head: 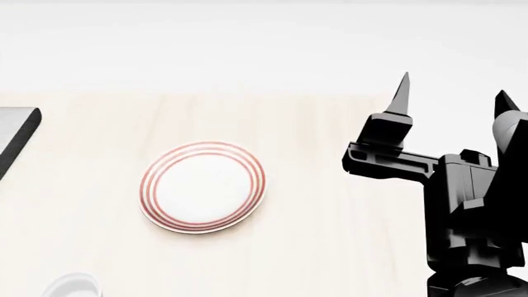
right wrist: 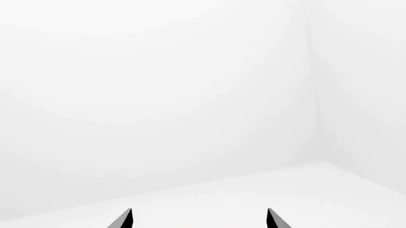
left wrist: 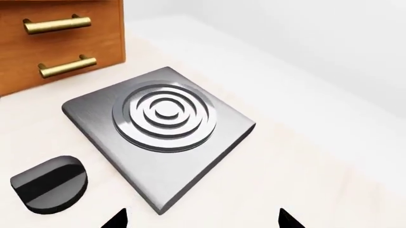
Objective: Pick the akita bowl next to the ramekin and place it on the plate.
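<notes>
The plate (head: 204,187), white with thin red rings round its rim, lies flat on the pale wooden counter in the head view. The akita bowl is out of view in all frames. At the bottom left edge a small white round rim (head: 73,286) is cut off by the frame; I cannot tell if it is the ramekin. My right gripper (head: 452,90) is raised to the right of the plate, open and empty, facing a bare white wall in its wrist view (right wrist: 199,219). My left gripper (left wrist: 203,221) is open and empty above the counter.
A square grey metal burner plate (left wrist: 159,128) with raised rings lies ahead of the left gripper, and its corner (head: 17,139) shows in the head view. A black knob (left wrist: 49,184) sits beside it. A wooden drawer unit (left wrist: 60,40) with brass handles stands behind.
</notes>
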`<state>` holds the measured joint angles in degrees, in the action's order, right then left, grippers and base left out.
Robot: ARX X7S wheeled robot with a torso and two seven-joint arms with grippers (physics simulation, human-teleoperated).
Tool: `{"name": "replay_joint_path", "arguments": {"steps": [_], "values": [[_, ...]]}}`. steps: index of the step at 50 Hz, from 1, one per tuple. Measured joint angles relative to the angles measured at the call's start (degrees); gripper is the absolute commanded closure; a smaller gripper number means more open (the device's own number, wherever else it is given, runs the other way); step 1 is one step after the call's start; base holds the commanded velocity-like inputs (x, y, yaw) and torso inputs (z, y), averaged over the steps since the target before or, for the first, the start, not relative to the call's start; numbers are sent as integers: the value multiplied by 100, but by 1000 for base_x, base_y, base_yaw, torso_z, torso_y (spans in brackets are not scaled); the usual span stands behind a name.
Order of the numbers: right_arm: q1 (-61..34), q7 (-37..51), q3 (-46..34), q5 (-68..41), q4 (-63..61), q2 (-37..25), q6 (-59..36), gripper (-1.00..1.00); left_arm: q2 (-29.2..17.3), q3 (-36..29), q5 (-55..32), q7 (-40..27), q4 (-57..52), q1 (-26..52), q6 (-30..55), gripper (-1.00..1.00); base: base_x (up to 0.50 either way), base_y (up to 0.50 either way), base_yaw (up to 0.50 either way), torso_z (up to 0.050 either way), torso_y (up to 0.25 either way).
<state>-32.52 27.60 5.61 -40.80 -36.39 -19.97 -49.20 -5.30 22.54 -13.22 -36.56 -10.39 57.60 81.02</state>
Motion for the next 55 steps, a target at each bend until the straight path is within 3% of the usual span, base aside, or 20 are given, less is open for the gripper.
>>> {"name": "replay_joint_path", "arguments": {"steps": [55], "values": [[5, 78, -76, -69, 34, -77, 98, -100, 262, 413, -460, -248, -304, -925, -301, -100, 0, 0, 0, 0, 0]]}}
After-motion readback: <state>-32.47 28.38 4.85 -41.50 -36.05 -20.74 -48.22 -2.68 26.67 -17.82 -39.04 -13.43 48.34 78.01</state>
